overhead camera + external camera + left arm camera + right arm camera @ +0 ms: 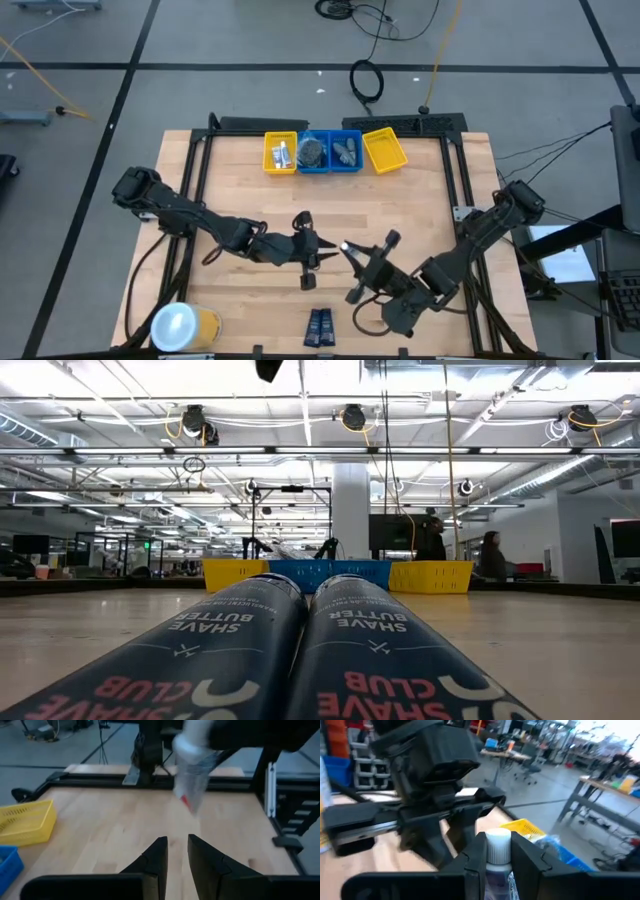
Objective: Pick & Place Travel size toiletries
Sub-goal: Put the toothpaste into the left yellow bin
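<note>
My right gripper hovers over the middle of the table, shut on a small white-capped tube. The left wrist view shows that tube in the air, its red-marked end lowest. My left gripper faces it from the left, holding nothing, its fingers a narrow gap apart. Two navy tubes lie side by side at the near edge and fill the low view. More toiletries lie in the far trays. My right gripper pinches the tube between its two fingers just behind the white cap. The fingers lie along the tube, and the cap shows between their tips. The tube is lifted clear of the table.
A row of yellow and blue trays stands at the far edge. A large yellow round container with a white top sits at the near left corner. A black frame runs along the table's sides. Bare wood lies between the grippers and the trays.
</note>
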Controlling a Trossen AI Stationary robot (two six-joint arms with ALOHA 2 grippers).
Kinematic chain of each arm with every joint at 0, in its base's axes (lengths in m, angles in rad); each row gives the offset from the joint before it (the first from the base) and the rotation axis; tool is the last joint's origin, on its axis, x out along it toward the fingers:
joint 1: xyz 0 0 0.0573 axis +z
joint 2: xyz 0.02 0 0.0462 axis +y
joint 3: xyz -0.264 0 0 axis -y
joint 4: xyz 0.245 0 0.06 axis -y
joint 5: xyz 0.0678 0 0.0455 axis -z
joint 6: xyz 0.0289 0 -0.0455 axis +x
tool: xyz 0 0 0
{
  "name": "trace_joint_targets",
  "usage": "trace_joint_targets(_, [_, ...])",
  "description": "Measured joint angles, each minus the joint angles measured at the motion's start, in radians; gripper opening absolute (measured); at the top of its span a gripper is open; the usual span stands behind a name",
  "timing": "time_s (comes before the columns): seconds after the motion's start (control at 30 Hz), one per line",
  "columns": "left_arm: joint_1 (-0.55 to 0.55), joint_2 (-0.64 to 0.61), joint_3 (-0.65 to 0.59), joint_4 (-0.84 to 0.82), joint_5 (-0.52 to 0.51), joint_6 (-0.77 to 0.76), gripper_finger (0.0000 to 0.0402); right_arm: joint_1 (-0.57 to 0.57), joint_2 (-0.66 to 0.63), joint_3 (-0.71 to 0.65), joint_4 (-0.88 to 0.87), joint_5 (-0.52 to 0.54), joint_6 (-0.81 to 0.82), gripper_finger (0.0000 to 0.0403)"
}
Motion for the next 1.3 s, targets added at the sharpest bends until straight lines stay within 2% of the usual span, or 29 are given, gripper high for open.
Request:
trace_joint_targets(0.1, [-0.004, 0.0, 0.0, 0.021, 0.0, 0.001, 0.0077, -0.016, 0.004, 0.0, 0.06, 0.033, -0.074, 0.0053])
trace_joint_targets(0.4, [0.001, 0.0, 0.0, 0.022, -0.033, -0.026, 0.0077, -0.077, 0.004, 0.0, 0.29, 0.028, -0.311, 0.0053])
trace_joint_targets(0.7, [0.001, 0.0, 0.0, 0.066, -0.044, -0.005, 0.0077, -0.119, 0.004, 0.0, 0.324, -0.007, -0.315, 0.0053])
trace_joint_targets(0.97, [0.002, 0.0, 0.0, 0.072, -0.172, -0.023, 0.0077, -0.13, 0.004, 0.0, 0.351, -0.025, -0.326, 0.0053])
trace_joint_targets(1.3, [0.023, 0.001, 0.0, 0.094, -0.172, -0.045, 0.0077, -0.141, 0.004, 0.0, 0.392, -0.024, -0.351, 0.0053])
